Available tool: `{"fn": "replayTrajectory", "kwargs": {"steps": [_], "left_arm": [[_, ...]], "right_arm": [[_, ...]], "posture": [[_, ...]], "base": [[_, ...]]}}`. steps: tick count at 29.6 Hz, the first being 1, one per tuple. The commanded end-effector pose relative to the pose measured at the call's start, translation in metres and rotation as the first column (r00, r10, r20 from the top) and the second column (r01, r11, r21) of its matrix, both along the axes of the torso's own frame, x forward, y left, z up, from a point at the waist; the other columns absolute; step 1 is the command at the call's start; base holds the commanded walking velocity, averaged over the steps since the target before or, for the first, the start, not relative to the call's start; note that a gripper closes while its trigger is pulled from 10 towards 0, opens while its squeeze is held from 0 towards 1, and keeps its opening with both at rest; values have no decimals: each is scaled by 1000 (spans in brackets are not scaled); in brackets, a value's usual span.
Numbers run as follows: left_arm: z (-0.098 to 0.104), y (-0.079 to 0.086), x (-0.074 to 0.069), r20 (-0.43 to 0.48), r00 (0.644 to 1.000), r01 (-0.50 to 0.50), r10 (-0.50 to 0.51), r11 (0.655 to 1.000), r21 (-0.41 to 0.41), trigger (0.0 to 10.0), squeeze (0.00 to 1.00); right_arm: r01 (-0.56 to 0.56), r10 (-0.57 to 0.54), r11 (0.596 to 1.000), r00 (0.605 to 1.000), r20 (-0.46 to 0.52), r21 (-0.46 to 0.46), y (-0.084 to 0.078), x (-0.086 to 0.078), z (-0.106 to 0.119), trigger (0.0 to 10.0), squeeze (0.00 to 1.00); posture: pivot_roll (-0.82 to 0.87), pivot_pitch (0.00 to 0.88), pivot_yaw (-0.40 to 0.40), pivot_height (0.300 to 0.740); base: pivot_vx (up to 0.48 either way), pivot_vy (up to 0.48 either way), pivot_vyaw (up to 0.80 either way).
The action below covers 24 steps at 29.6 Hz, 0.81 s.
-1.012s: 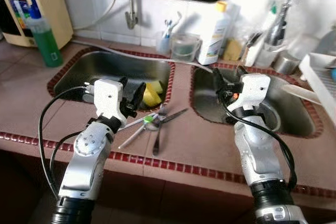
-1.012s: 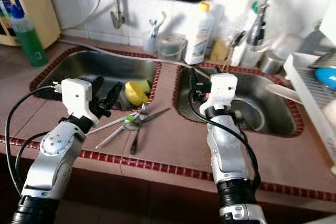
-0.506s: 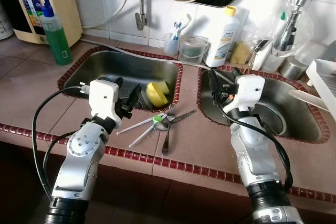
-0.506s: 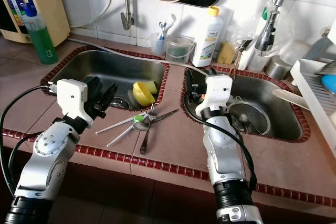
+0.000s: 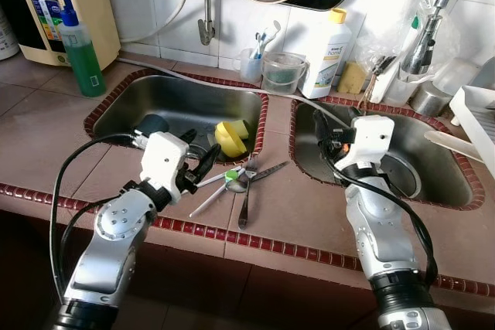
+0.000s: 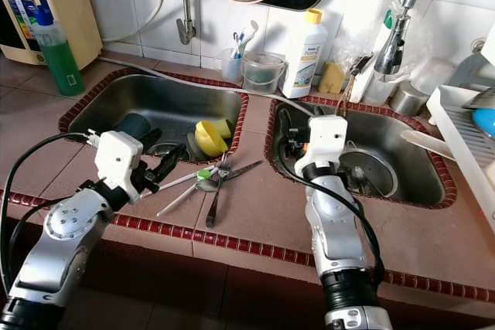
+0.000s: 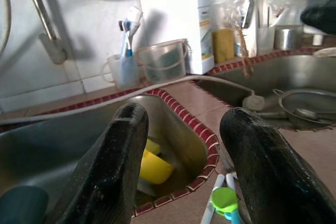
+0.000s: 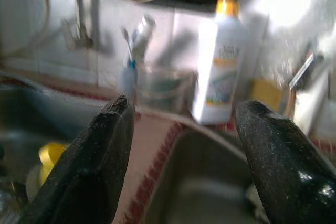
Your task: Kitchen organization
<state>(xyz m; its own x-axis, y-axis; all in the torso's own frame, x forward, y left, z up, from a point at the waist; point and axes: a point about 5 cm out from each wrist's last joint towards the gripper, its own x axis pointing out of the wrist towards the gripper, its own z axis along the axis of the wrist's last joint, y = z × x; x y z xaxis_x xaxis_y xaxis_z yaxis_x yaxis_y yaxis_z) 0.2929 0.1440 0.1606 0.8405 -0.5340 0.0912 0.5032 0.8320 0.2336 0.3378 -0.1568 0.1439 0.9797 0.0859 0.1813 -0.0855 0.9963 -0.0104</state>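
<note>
Left eye view shows my left gripper (image 5: 203, 161) low over the front edge of the left sink, its fingers spread apart with nothing between them, pointing toward the loose utensils (image 5: 241, 183) that lie at about its 3 o'clock — near, but not touching. That heap is what I take to be the thing to tidy: a spoon, a fork, a knife, white sticks and something with a green cap, all flat on the brown counter (image 5: 309, 214) just in front of the dividing rim. The flat lie is why I have come in low and sideways; a pinch from above would find little to grip. In the left sink (image 5: 147, 102) a yellow bowl (image 5: 230, 137) sits at the 12 o'clock of the heap, with a dark cup at the far left. My right gripper (image 6: 288, 141) hangs over the near-left corner of the right sink (image 5: 448, 183), fingers parted and empty, on the move. From the left wrist view the green cap (image 7: 224, 200) shows low between the fingertips (image 7: 123, 145), so the line looks roughly right.
</note>
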Motion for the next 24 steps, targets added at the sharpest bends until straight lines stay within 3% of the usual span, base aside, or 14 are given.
{"fn": "replayTrajectory", "kwargs": {"steps": [1, 8, 18, 24], "left_arm": [[8, -5, 0, 26, 999, 26, -26, 1000, 9, 10000, 0], [7, -11, -2, 29, 999, 43, -43, 999, 11, 10000, 0], [6, -14, -6, 30, 998, 56, -57, 998, 21, 10000, 0], [4, -14, -8, 23, 997, 66, -67, 997, 31, 10000, 0]], "right_arm": [[1, -1, 1000, 1000, -8, -13, -4, 5, 3, 10000, 0], [-108, 108, 994, 993, -41, -2, 5, 12, 3, 10000, 0], [-81, 81, 997, 988, -135, 4, -12, 6, -23, 10000, 0], [-55, 52, 998, 994, -100, -30, -13, -8, -30, 10000, 0]], "posture": [[-48, 8, -45, 740], [-44, 9, -49, 740], [-38, 10, -59, 740], [-45, 10, -56, 740]], "base": [[0, 0, 0], [0, 0, 0], [0, 0, 0], [0, 0, 0]]}}
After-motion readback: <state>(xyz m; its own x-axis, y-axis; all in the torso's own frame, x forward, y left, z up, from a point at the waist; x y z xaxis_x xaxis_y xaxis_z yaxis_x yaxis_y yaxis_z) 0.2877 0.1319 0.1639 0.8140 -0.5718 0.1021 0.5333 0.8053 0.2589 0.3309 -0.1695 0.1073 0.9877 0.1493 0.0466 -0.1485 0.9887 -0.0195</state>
